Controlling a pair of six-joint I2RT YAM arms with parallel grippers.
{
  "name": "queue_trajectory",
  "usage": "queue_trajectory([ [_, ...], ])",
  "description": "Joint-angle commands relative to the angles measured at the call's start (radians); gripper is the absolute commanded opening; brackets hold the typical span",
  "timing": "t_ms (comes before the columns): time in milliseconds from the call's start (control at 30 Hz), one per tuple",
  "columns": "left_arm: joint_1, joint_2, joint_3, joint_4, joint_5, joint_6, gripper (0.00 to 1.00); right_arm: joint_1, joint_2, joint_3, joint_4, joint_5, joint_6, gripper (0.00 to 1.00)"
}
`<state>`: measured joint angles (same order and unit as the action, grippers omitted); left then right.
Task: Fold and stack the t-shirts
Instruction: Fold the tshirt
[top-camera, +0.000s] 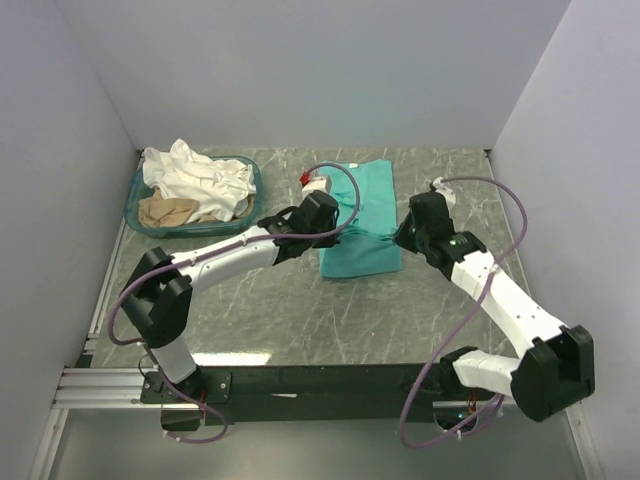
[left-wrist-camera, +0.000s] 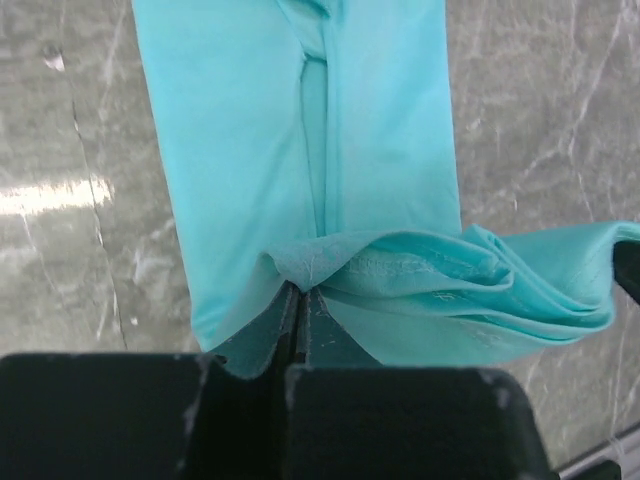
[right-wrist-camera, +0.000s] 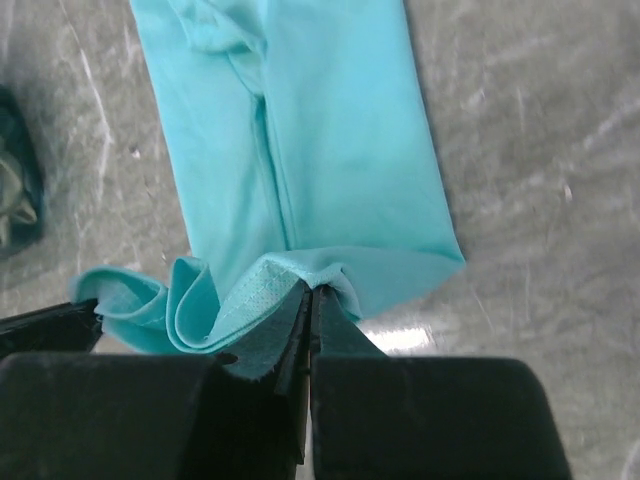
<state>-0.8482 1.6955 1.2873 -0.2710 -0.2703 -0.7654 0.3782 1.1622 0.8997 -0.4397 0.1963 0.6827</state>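
Teal-green t-shirt (top-camera: 375, 215), folded narrow, is clamped at its 9 o'clock edge by the closed left gripper (left-wrist-camera: 300, 297) and at 3 o'clock by the closed right gripper (right-wrist-camera: 310, 297).

Basket (top-camera: 133, 203) left of t-shirt (top-camera: 372, 205) on table (top-camera: 300, 310)

An oval teal plastic basket (top-camera: 252, 192) sat at the far-left corner of the grey marbled tabletop (top-camera: 270, 310). To its right was the left arm, with a small red-and-white cable plug.
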Motion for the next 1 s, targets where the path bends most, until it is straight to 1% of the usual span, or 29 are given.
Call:
queue_trajectory([
  [0,0.04,0.032,0.086,-0.002,0.023,0.049,0.01,-0.039,0.069,0.102,0.078,-0.041,-0.064,0.0],
  [133,0.07,0.065,0.107,0.016,0.054,0.064,0.01,-0.065,0.18,0.18,0.073,-0.064,-0.092,0.0],
  [233,0.086,0.096,0.139,-0.005,0.062,0.071,0.01,-0.087,0.23,0.208,0.075,-0.07,-0.098,0.0],
  [500,0.139,0.17,0.165,0.009,0.098,0.083,0.01,-0.119,0.373,0.28,0.079,-0.12,-0.112,0.0],
  [733,0.167,0.262,0.239,-0.011,0.147,0.113,0.01,-0.142,0.474,0.337,0.09,-0.149,-0.112,0.0],
  [967,0.187,0.322,0.273,-0.002,0.17,0.109,0.01,-0.157,0.573,0.386,0.09,-0.162,-0.107,0.0],
])
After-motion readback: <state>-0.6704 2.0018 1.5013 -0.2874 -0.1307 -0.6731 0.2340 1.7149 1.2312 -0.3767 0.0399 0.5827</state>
